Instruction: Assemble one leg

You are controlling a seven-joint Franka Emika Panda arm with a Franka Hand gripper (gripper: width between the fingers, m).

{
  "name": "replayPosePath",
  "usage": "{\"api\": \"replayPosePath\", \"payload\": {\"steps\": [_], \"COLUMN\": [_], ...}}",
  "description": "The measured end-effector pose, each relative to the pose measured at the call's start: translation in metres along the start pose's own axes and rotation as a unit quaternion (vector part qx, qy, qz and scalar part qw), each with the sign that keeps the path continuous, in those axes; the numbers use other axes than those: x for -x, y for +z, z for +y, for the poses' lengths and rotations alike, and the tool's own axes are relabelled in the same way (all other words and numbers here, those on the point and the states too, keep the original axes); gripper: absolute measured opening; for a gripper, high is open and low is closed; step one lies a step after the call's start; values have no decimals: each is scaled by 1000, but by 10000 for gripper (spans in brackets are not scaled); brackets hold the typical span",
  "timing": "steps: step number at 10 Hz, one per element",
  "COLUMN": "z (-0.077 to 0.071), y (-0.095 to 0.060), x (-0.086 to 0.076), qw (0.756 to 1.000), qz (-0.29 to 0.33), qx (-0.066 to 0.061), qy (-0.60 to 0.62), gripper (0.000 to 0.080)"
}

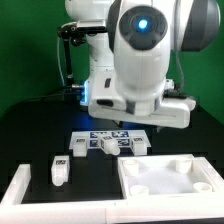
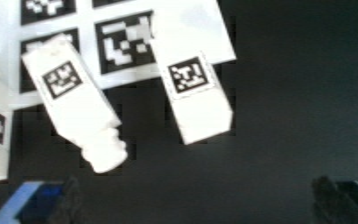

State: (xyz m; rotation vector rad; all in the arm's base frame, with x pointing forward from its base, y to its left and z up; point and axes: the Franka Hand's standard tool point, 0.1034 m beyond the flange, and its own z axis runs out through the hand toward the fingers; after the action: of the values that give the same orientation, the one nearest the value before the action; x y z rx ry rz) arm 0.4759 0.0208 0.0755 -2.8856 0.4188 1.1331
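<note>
You can see only the gripper's fingertips in the exterior view. The arm's bulky wrist housing covers the rest. Small, blurred white shapes show below the housing there, too small to sort out. A white bar is cut off at the frame's bottom edge, and a white block in the corner at the exterior view's left is cropped too. A lone leg lies on the black table, well apart from the tabletop, on the exterior view's left.

The arm stands over the marker board with its wrist pointing down at a slant. In the wrist view the gripper hangs with its jaws spread wide and nothing between them. Only the fingertips show, dim and blurred. Beneath it two tagged legs lie side by side, not touching, both tilted: the screw-tipped leg and the plain leg. One end of each overlaps the marker board.
</note>
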Motion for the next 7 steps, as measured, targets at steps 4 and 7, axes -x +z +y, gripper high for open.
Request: {"api": "replayPosePath", "payload": {"steps": [4,7], "z": [-27,-33], "y": [5,7], "x": [-1,1], "qw": [998,996], "qz": [13,14], "qx": [10,20], "qy": [-62,-88], "gripper": [649,649]}}
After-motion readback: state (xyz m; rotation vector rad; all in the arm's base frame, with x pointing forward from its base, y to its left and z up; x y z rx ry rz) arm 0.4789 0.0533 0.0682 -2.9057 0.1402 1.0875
